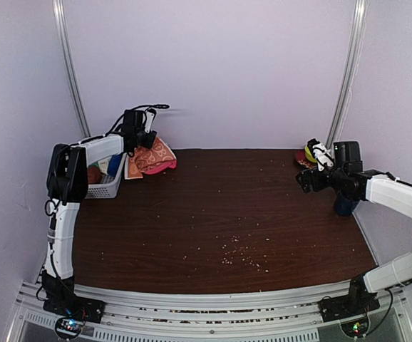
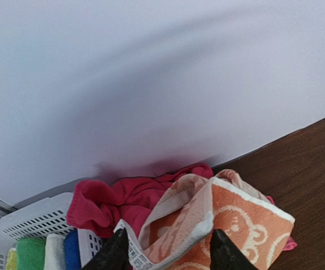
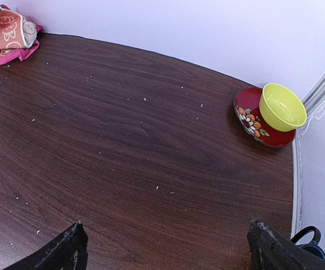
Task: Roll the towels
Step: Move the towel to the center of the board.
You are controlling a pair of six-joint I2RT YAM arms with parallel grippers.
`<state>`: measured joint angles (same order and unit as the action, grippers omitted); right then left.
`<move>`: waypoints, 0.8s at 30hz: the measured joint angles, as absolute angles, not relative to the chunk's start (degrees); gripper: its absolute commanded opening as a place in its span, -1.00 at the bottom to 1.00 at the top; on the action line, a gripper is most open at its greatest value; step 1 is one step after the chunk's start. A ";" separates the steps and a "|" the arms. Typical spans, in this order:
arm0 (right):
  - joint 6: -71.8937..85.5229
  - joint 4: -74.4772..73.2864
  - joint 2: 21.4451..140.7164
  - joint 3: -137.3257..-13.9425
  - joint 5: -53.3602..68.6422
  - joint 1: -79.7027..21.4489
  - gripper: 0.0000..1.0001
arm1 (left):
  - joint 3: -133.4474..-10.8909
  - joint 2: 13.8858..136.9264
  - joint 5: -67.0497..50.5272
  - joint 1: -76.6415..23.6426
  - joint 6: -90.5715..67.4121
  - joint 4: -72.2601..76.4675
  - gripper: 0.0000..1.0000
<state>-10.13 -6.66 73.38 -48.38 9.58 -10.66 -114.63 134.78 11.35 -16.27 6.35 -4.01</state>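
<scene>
Left gripper astride the peach-orange towel at the table's far-left corner.
Fingers half apart, one each side of the towel's white-edged fold; cannot tell whether pinched. Bunched over the hot pink towel, against the white mesh basket holding green, cream and blue towels. Right gripper spread wide above the wood, well apart from the yellow-green bowl on the red floral plate.

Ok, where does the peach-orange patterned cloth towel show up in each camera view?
Top external: the peach-orange patterned cloth towel, far left, beside the white plastic mesh basket.
Left wrist: the towel, bottom centre, foreground.
Right wrist: the towel, top-left corner.
Shared landmark: the hot pink cloth towel touching it, seen in all three.
</scene>
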 measured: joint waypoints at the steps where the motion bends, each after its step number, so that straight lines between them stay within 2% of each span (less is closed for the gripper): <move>1: -10.13 -6.66 73.38 -48.38 9.58 -10.68 1.00 | -114.63 134.96 10.92 -16.36 6.57 -3.81 -0.07; 3: -10.13 -6.66 73.38 -48.38 9.58 -10.83 1.00 | -114.63 135.44 9.72 -16.45 6.57 -3.46 -0.14; 9: -10.13 -6.63 73.38 -48.38 9.56 -10.90 1.00 | -114.15 136.40 6.11 -16.56 6.26 -3.97 -1.00; 16: -10.13 -6.63 73.38 -48.38 9.56 -10.92 1.00 | -113.67 136.35 1.65 -16.56 4.05 -4.75 -1.00; 24: -10.31 -6.61 73.38 -48.38 9.61 -11.25 1.00 | -111.83 133.95 -6.81 -17.54 -6.79 -6.07 -1.00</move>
<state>-10.31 -6.61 73.38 -48.38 9.61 -11.25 -111.83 133.95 -6.81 -17.54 -6.79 -6.07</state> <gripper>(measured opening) 0.999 0.006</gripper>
